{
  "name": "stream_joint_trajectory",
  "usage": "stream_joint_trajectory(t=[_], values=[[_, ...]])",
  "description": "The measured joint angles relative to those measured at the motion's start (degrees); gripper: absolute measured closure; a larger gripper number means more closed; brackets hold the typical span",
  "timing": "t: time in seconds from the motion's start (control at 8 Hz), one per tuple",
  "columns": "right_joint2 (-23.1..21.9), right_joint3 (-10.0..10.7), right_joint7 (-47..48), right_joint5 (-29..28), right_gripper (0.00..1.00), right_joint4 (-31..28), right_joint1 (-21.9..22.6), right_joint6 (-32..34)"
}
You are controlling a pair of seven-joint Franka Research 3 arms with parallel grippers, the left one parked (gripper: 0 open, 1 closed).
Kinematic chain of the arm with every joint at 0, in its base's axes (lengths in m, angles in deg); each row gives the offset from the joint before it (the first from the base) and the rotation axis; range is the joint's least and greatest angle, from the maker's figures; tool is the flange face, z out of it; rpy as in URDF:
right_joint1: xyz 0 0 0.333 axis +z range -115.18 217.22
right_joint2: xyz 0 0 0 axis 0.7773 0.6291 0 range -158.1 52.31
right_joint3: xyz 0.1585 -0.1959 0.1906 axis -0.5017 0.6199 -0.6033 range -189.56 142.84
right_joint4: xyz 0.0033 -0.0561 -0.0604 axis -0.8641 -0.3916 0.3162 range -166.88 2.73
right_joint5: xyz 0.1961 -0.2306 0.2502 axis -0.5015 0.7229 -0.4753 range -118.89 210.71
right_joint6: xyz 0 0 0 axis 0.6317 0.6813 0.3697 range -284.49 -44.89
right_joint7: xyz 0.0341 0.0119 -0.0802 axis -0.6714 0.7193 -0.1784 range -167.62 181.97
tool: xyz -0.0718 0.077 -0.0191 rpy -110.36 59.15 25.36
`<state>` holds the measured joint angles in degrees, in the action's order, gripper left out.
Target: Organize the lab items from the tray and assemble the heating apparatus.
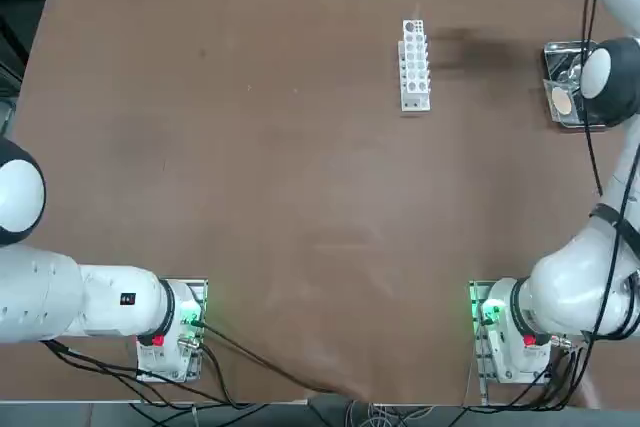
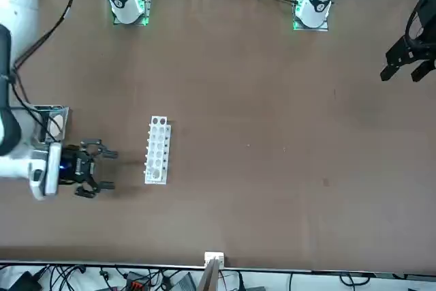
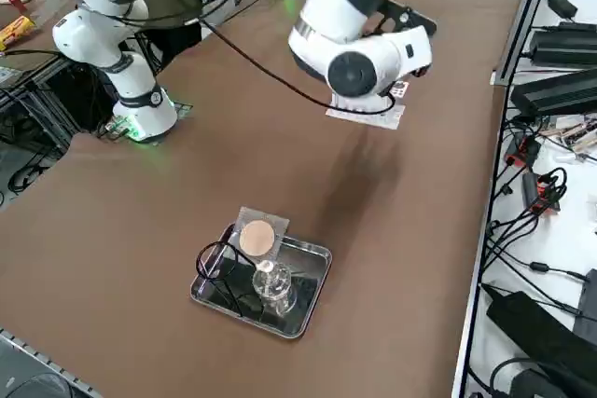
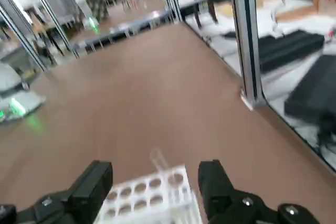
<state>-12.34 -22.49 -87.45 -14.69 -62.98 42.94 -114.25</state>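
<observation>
While right hand (image 2: 102, 167) is hovering released, clear of tray (image 3: 312, 277), you are facing fragile, slippery glass burner (image 3: 272, 284): grip its body gently; tripod (image 3: 216, 267) is light, stiff.

— Where are we standing?
— We're in a robotics lab. We see a wide brown surface (image 1: 300, 197) framed by aluminium posts (image 4: 247, 40), with cables (image 3: 536, 184) and power bricks (image 3: 560, 90) along its edge.
— Anything else?
— We see a white test-tube rack (image 1: 414, 64), and more benches behind.
</observation>
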Motion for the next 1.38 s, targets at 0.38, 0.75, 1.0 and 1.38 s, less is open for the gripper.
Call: stream_joint_trajectory(t=[0.38,0.75,1.0,1.38], values=[[-7.0,1.6,8.6,18.2,0.00,0.2,-0.1,0.0],[-12.1,3.6,16.1,33.4,0.00,0.2,-0.2,0.2],[-14.7,4.3,21.8,41.7,0.00,0.1,-0.2,1.2],[-15.3,7.7,32.0,47.0,0.00,-0.6,-0.6,2.4]])
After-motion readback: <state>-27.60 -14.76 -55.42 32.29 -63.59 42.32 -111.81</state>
